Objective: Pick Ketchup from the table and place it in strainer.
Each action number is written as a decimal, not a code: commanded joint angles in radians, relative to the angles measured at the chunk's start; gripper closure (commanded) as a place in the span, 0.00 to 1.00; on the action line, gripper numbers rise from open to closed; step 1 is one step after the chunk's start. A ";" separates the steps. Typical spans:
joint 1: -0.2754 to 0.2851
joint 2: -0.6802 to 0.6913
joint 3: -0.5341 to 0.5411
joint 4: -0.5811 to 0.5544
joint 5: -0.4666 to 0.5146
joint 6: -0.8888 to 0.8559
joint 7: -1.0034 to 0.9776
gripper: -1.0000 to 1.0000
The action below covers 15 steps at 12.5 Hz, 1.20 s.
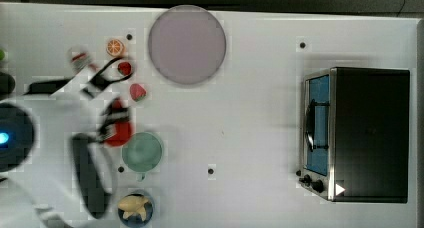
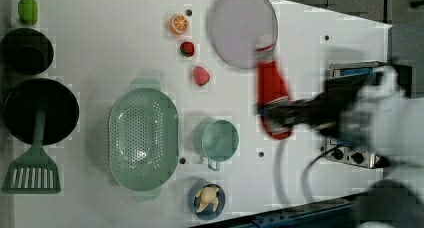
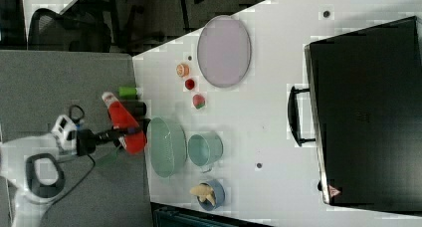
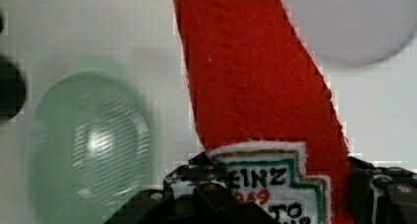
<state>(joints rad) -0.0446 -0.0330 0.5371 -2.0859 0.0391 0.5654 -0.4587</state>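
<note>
Aloft, claw [image 2: 280,113] clamped around Ketchup [image 2: 271,90], beside the cup [image 2: 220,140].

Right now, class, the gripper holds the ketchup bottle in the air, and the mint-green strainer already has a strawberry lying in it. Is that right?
Not quite. The gripper does hold the ketchup bottle in the air, but the strainer has nothing in it; the left view shows its perforated bottom bare. The two strawberries lie on the table, near the grey plate.
</note>
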 commanded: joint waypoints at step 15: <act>0.145 0.485 0.141 -0.051 -0.176 0.470 0.496 0.00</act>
<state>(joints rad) 0.0960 0.4846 0.6851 -2.1641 -0.1293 1.0049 -0.0419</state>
